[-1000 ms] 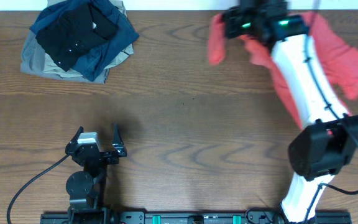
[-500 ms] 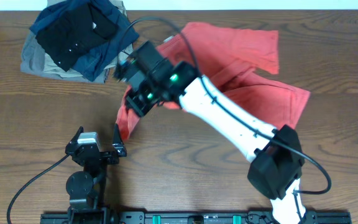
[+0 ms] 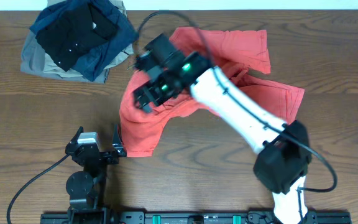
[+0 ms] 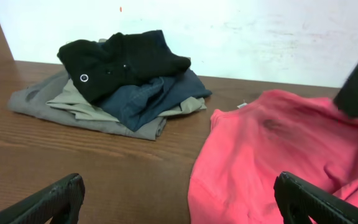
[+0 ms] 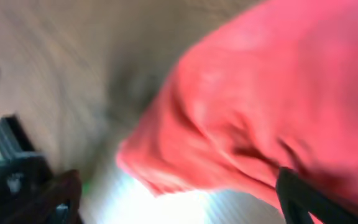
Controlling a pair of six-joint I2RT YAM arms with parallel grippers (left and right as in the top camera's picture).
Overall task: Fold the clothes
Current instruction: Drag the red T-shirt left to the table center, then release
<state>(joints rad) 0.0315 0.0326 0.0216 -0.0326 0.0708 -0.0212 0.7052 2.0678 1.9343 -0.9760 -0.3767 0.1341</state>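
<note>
A coral-red short-sleeved cotton T-shirt (image 3: 272,99) lies rumpled and unfolded across the middle of the brown wood-grain surface (image 3: 197,180), running from the far edge towards the near left. One sleeve is flared out at the far side, and its nearest corner sits just beside the left arm's tips; I cannot tell whether they touch. From the left wrist camera the T-shirt (image 4: 260,162) fills the right half of the view, with a small dark mark on the cloth.

The white right arm (image 3: 235,106) reaches diagonally over the shirt, with its black head above the garment's left part. In the right wrist view everything is blurred, but the two black fingertips (image 5: 303,193) sit far apart at the bottom corners. So the jaws are spread wide and hold nothing, with red cloth (image 5: 278,93) beyond them.

The black left arm (image 3: 86,168) sits at the near edge. Its jaws are also wide open and empty, and its fingertips (image 4: 55,199) are well above the wood.

At the far left corner is a pile of folded black, navy and khaki garments (image 3: 73,37), close to the shirt.
</note>
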